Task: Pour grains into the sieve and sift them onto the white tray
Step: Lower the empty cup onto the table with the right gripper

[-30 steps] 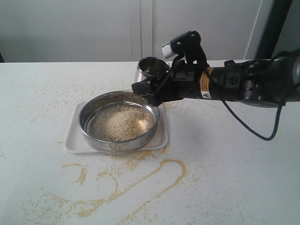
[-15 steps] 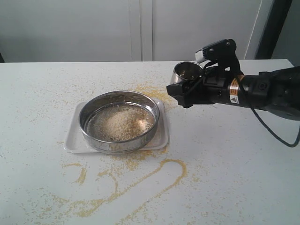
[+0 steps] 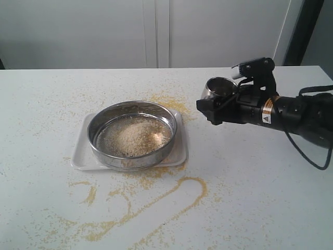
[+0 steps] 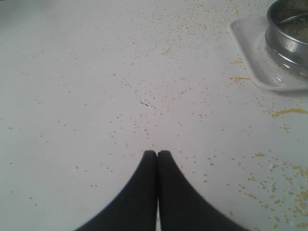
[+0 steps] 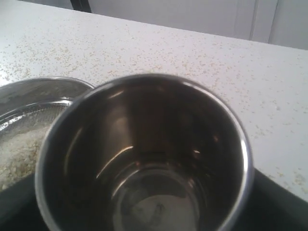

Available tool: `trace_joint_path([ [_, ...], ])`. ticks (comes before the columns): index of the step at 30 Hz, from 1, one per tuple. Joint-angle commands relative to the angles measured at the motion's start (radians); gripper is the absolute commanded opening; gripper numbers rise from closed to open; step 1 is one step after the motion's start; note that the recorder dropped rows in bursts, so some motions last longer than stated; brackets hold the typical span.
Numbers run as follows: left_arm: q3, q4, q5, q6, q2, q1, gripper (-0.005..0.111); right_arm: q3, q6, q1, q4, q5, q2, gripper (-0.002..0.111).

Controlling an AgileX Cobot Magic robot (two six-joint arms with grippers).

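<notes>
The steel sieve [image 3: 130, 161] sits on the white tray [image 3: 79, 156] and holds a pale heap of grains [image 3: 134, 136]. To its right, my right gripper [image 3: 214, 105] is shut on a small shiny steel cup [image 3: 221, 86], held upright and apart from the sieve. In the right wrist view the cup [image 5: 144, 159] looks empty, with the sieve [image 5: 33, 94] and grains [image 5: 14, 149] beside it. My left gripper [image 4: 157, 154] is shut on nothing, low over the table, with the tray [image 4: 250, 53] and sieve [image 4: 286, 33] some way off. The left arm is out of the exterior view.
Yellow granules lie scattered over the white table, with curved trails [image 3: 156, 203] in front of the tray and a patch [image 3: 169, 101] behind the sieve. A white wall stands behind the table's far edge.
My right gripper has carried the cup from over the sieve's far rim to the right and lowered it. The sieve, tray and grains have not moved.
</notes>
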Motion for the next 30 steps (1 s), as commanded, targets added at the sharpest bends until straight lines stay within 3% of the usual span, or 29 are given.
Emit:
trace_joint_path([
  [1, 0.004, -0.013, 0.001, 0.0, -0.004, -0.002, 0.0, 0.004, -0.07, -0.008, 0.103, -0.15, 0.06, 0.0],
  [5, 0.004, -0.013, 0.001, 0.0, -0.004, -0.002, 0.0, 0.004, -0.118, -0.008, 0.178, -0.151, 0.102, 0.0],
  [30, 0.004, -0.013, 0.001, 0.0, -0.004, -0.002, 0.0, -0.009, -0.289, -0.006, 0.21, -0.118, 0.232, 0.0],
])
